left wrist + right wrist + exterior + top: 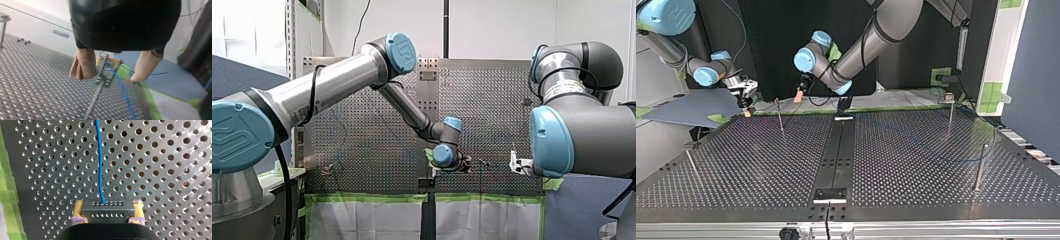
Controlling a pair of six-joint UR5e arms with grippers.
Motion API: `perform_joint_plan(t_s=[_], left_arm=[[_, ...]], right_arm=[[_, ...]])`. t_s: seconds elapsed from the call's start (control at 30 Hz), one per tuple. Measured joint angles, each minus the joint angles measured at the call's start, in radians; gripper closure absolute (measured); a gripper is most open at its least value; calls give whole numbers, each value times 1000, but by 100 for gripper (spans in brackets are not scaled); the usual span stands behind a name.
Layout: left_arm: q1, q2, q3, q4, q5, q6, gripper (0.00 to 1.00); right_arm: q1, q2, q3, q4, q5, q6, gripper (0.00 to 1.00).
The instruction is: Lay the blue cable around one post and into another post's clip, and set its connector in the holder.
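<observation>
In the right wrist view my right gripper (108, 204) is shut on the black connector (107, 210), its yellow pads (78, 211) pressing both ends. The blue cable (100, 162) runs from the connector out over the perforated plate. In the top view this gripper (746, 108) hangs over the plate's far left corner. My left gripper (110, 78) is open, its beige pads (83, 65) wide apart and empty. A thin post with a clip (104, 72) and the blue cable (125, 93) lie ahead of its fingers. In the top view my left gripper (798, 95) hovers near a thin post (780, 116).
More thin posts stand on the plate at the top view's right (950, 112) (979, 167) and near left (692, 167). A faint blue cable loop (936, 157) lies at the right. A black centre strip (836, 155) ends in a small block (830, 195). Green tape (8, 195) marks the plate's edge.
</observation>
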Motion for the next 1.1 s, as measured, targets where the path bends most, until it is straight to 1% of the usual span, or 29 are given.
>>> perform_joint_plan(t_s=[0.23,0.43,0.73,0.9,1.1], left_arm=[[-4,1,-33,0,-2,1,0],[-4,1,-36,2,-1,0,0],[-3,1,-33,-5,-8,5,0],[0,1,-33,-36,-44,26,0],[2,1,-33,-47,-96,33,0]], right_arm=[[0,0,0,-2,-1,1,100],[-2,0,0,-7,-1,7,100],[-1,0,0,-7,-1,7,100],[0,0,1,-6,-1,7,100],[0,0,1,-5,-1,7,100]])
